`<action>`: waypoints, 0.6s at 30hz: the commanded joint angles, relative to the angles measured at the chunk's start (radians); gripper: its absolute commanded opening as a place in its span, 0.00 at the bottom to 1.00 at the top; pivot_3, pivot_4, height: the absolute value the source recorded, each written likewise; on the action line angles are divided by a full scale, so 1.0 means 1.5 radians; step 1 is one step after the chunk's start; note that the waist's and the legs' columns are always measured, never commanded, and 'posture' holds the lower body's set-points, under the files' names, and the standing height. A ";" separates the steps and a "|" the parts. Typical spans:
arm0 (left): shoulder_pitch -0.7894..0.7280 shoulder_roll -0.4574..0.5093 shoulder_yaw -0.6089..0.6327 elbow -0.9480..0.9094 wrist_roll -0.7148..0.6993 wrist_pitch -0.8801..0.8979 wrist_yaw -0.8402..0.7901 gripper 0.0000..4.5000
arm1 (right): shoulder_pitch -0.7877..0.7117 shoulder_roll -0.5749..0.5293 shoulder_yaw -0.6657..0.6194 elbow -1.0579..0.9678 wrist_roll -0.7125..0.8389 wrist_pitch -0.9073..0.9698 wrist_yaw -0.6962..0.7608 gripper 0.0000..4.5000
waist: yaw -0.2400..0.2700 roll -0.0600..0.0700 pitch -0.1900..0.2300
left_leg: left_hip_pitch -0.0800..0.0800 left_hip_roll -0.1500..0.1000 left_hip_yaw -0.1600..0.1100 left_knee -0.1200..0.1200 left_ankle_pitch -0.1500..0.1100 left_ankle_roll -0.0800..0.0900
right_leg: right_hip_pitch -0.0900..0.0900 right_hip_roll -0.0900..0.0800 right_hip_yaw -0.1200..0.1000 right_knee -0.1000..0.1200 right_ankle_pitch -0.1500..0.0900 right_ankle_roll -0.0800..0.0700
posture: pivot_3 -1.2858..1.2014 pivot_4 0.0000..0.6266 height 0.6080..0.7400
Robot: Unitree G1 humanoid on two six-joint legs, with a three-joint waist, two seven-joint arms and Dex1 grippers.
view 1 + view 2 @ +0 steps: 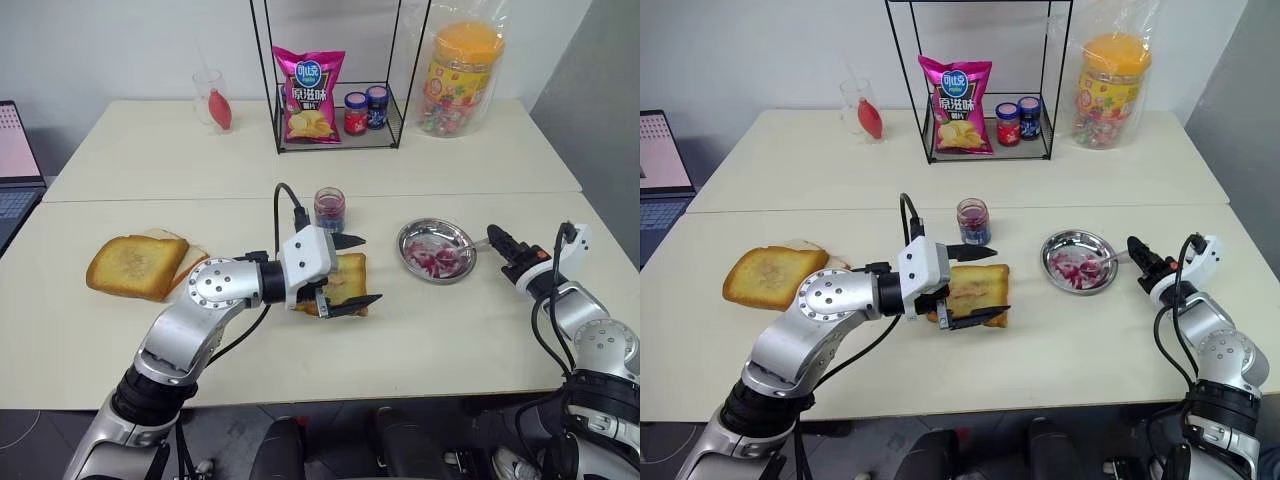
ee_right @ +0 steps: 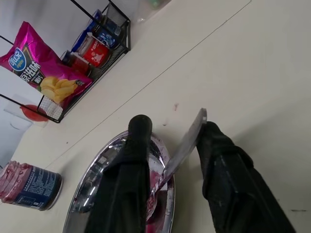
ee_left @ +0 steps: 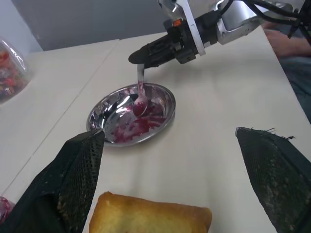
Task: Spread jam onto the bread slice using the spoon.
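The bread slice (image 1: 345, 281) lies flat at the table's middle. My left gripper (image 1: 367, 270) is open and straddles its right end, one finger (image 3: 73, 179) on each side. The jam jar (image 1: 329, 208) stands just behind it, uncapped. To the right sits a metal dish (image 1: 410, 235) smeared with jam. The spoon (image 2: 187, 143) rests with its bowl in the dish and its handle sticking out over the rim. My right gripper (image 2: 175, 125) is at the dish's right edge with its jaws parted around the handle, which leans against one finger (image 2: 218, 155).
Another toast slice on a white slice (image 1: 130, 265) lies at the left. At the back stand a wire rack (image 1: 335, 140) with a chips bag (image 1: 310, 95) and three lidded jars (image 1: 366, 110), a candy jar (image 1: 460, 75) and a glass (image 1: 213, 100). A laptop (image 1: 12, 170) is at the far left.
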 commanded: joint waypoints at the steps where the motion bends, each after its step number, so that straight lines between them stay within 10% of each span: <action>1: -0.011 -0.006 0.004 -0.014 -0.009 0.003 -0.003 1.00 | -0.001 -0.011 -0.007 -0.029 -0.007 -0.013 0.008 0.58 | 0.000 0.000 0.000 | 0.000 0.000 0.000 0.000 0.000 0.000 | 0.000 0.000 0.000 0.000 0.000 0.000 | 0.52 0.24 1.00; 9: -0.004 -0.016 0.008 -0.020 -0.004 0.001 0.003 1.00 | 0.030 -0.055 0.088 -0.063 -0.156 -0.103 0.057 0.99 | 0.000 0.000 0.000 | 0.000 0.000 0.000 0.000 0.000 0.000 | 0.000 0.000 0.000 0.000 0.000 0.000 | 0.52 0.24 1.00; 18: 0.021 0.014 0.083 -0.014 0.014 0.007 0.052 1.00 | 0.010 -0.060 0.065 -0.099 -0.261 -0.275 0.036 0.99 | 0.000 0.000 0.000 | 0.000 0.000 0.000 0.000 0.000 0.000 | 0.000 0.000 0.000 0.000 0.000 0.000 | 0.52 0.24 1.00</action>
